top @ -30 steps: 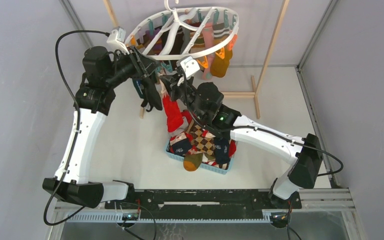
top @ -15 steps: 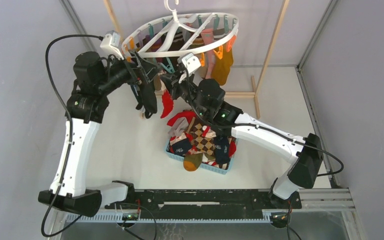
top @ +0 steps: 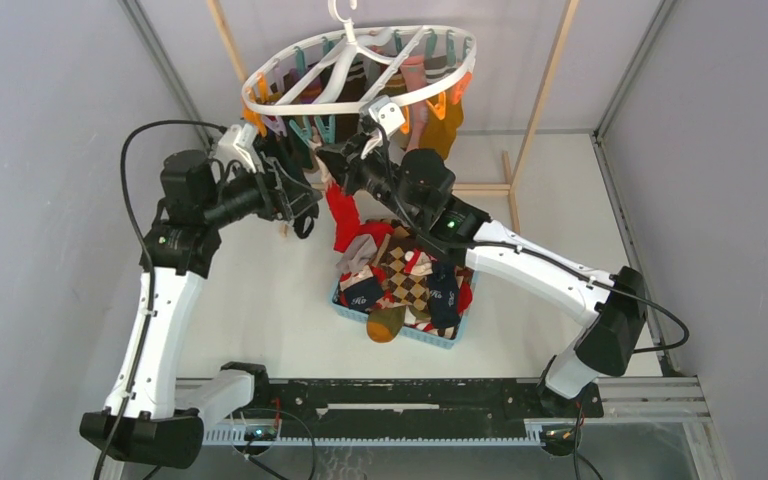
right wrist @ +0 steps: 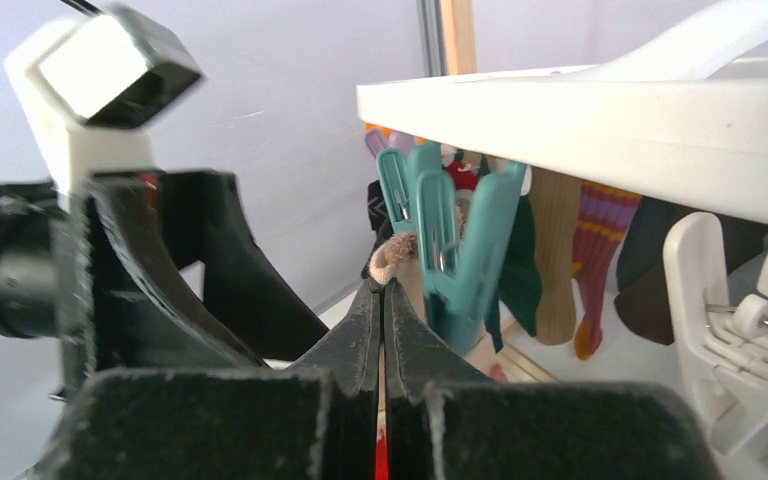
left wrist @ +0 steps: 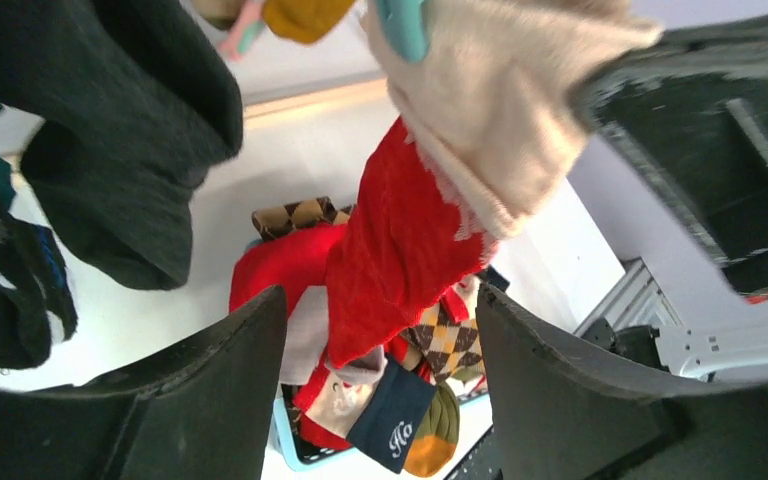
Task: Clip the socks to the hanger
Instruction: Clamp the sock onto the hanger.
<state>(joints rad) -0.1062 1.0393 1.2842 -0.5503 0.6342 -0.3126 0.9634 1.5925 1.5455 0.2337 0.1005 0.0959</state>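
Overhead, the white hanger (top: pixel 343 62) hangs from a wooden frame (top: pixel 543 90) at the far side of the table, with several socks already dangling from its far-right rim. A red sock (top: pixel 343 215) hangs below its near-left rim, over a blue basket (top: pixel 428 338) heaped with more socks (top: pixel 405 285). The right gripper (top: pixel 328 162) reaches up to the top of the red sock, just under the rim. The left gripper (top: pixel 298 200) sits just to the left of that sock.

In the left wrist view, the left gripper (left wrist: pixel 380 295) is spread wide, one finger on each side of the red sock (left wrist: pixel 400 250) without touching it. A teal clip (left wrist: pixel 405 20) seems to bite the sock's cream cuff at the top edge, though the clip is cut off there. A dark sock (left wrist: pixel 130 130) hangs to the left, and the basket (left wrist: pixel 285 440) lies below.

In the right wrist view, the right gripper (right wrist: pixel 385 290) is pressed together, pinching the sock's cuff, with a frayed tuft sticking up past the fingertips. The tuft is right beside a teal clip (right wrist: pixel 440 240) under the hanger's rim (right wrist: pixel 580 110). Striped, tan and dark green socks hang farther back.
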